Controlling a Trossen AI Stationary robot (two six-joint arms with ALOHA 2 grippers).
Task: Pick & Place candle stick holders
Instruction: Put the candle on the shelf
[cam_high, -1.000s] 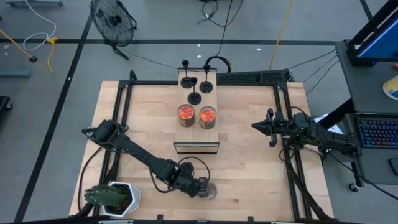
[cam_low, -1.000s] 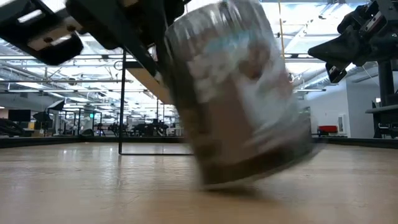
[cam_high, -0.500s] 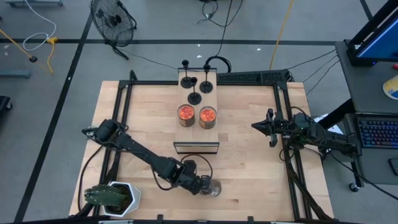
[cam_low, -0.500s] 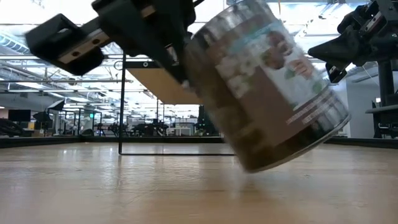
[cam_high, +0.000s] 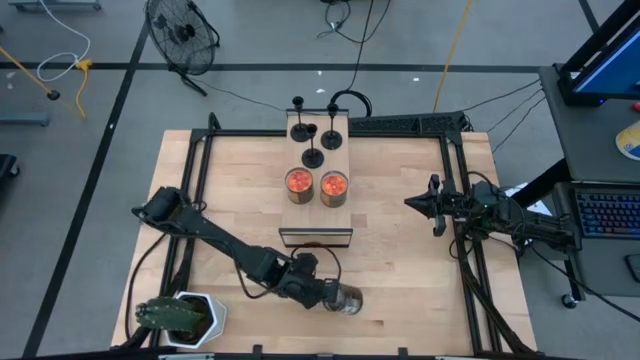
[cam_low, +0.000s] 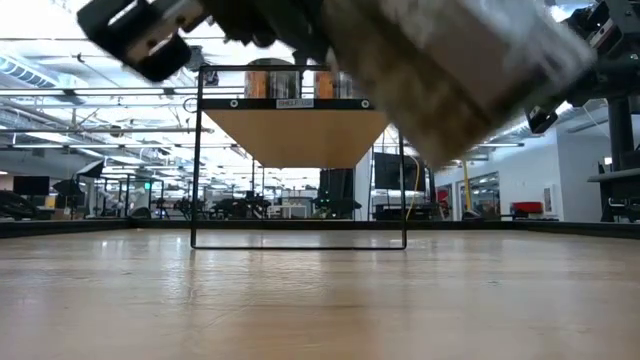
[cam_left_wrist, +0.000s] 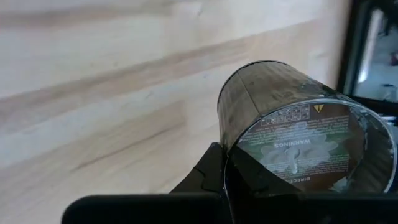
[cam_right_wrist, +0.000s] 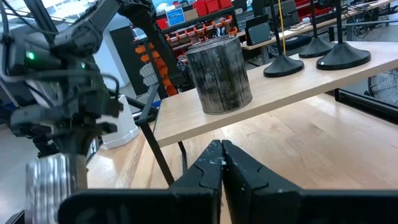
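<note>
Three black candle stick holders (cam_high: 313, 157) (cam_high: 333, 138) (cam_high: 306, 128) stand on their disc bases on the raised wooden shelf (cam_high: 318, 215) at the table's far middle. They show in the right wrist view too (cam_right_wrist: 283, 65). My left gripper (cam_high: 325, 295) is near the table's near edge, shut on a clear glass jar (cam_high: 345, 299), far from the holders. The jar fills the top of the low view (cam_low: 450, 70). My right gripper (cam_high: 437, 205) waits shut at the table's right side, holding nothing. My left gripper pinches the glass jar's wall at its rim (cam_left_wrist: 229, 163), with one finger (cam_left_wrist: 249, 180) seemingly inside the mouth and one finger (cam_left_wrist: 208, 174) outside. The fingers slant down from the table's left. The jar hangs tipped well over, base toward the right, clear of the table.
Two brownish jars with orange tops (cam_high: 298, 181) (cam_high: 333, 187) stand on the shelf in front of the holders. A plant in a white pot (cam_high: 182, 316) sits at the near left corner. Black frame rails (cam_high: 200, 190) run along the table's sides. Bare wood lies between shelf and near edge.
My left gripper has risen and gone a little toward the table's right edge with the glass jar. The jar, whose base was near the table and only slightly tilted, is now lifted clear and tipped farther over.
</note>
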